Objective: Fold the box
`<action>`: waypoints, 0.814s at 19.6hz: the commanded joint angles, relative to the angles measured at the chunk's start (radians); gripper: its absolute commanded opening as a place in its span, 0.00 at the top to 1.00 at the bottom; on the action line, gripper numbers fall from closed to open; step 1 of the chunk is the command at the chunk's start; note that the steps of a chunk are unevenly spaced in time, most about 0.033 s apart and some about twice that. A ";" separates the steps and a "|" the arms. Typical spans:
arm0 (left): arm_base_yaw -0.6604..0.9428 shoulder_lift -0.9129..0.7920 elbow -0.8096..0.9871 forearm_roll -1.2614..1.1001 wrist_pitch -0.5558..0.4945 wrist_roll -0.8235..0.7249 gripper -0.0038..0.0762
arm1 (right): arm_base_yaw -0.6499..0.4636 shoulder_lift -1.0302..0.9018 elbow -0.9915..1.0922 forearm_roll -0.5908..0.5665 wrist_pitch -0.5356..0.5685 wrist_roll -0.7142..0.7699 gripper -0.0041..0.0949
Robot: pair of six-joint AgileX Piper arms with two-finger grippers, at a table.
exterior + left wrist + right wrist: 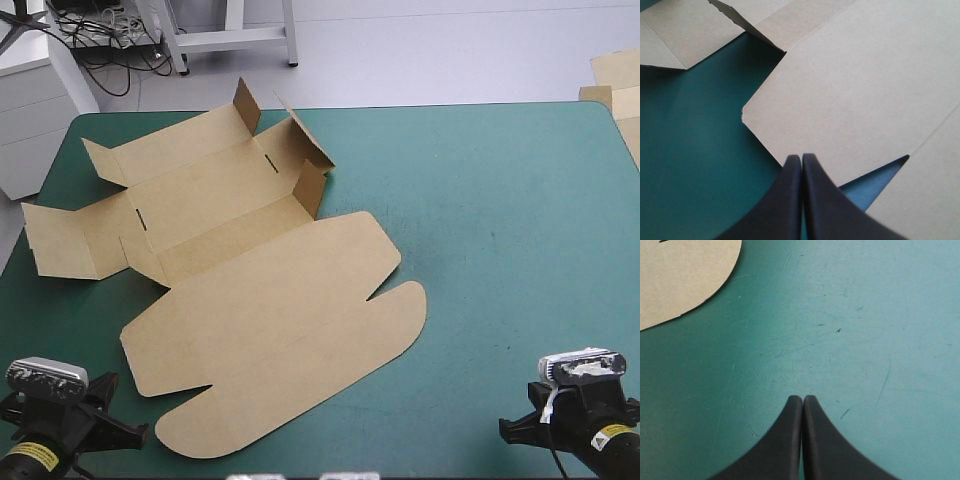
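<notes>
Teal-green cover (500, 200) bare from 1 to 5 o'clock; box (270, 300) spread open, 7 to 11. Left gripper (802, 156) and right gripper (803, 397) clenched, empty.

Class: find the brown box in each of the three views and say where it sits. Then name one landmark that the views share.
High view: the box lies opened out on the table's left half, its far walls partly raised.
Left wrist view: the box lies directly ahead of the shut left gripper.
Right wrist view: only its rounded flap shows, ahead of and beside the shut right gripper.
Shared landmark: the teal-green cover.
</notes>
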 commanded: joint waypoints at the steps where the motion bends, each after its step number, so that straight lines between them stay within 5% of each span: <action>1: 0.000 0.018 -0.024 0.000 -0.066 -0.003 0.96 | 0.002 0.019 -0.024 0.012 -0.052 -0.003 0.97; 10: 0.000 0.018 -0.024 0.000 -0.066 -0.003 0.96 | 0.002 0.053 -0.091 0.013 -0.036 -0.043 0.97; 16: 0.000 0.018 -0.024 0.000 -0.066 -0.003 0.96 | 0.002 0.323 -0.402 0.013 -0.020 -0.062 0.97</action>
